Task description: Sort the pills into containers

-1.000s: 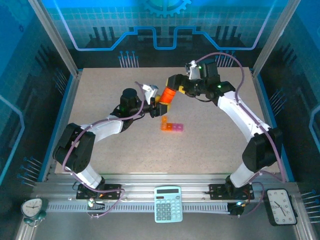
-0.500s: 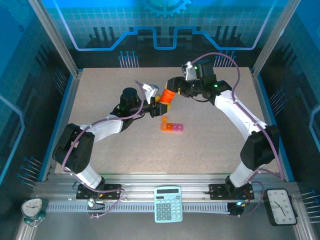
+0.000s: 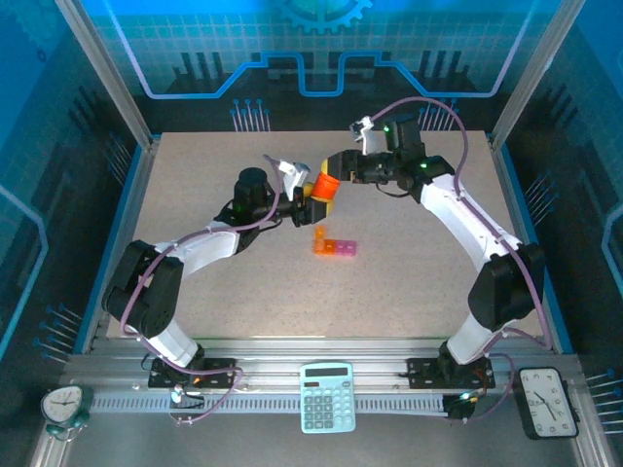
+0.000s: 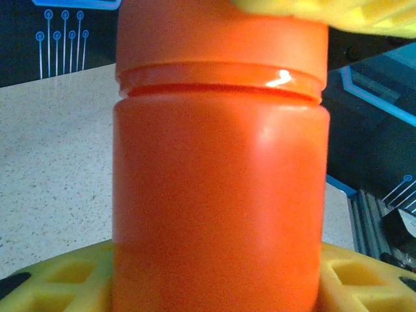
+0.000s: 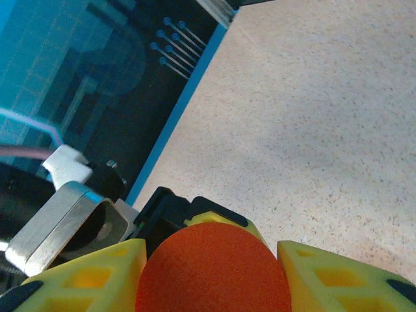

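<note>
A speckled beige table [image 3: 419, 282] sits inside blue, circuit-patterned walls [image 3: 195, 39]. Just above mid-frame, the left gripper [image 3: 311, 204] clasps an orange bottle [image 4: 218, 162] and the right gripper [image 3: 336, 173] pinches its cap [image 5: 211, 260]. The containers [image 3: 334, 245] lie just below. A calculator [image 3: 327, 396] rests at the bottom edge.

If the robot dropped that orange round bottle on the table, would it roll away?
Probably yes: the orange cylindrical plastic bottle has smooth round sides, so lying down it would likely roll. Its glossy surface looks a bit slippery. It shows no dent where the left pincer squeezes it, so it seems stiff.
</note>
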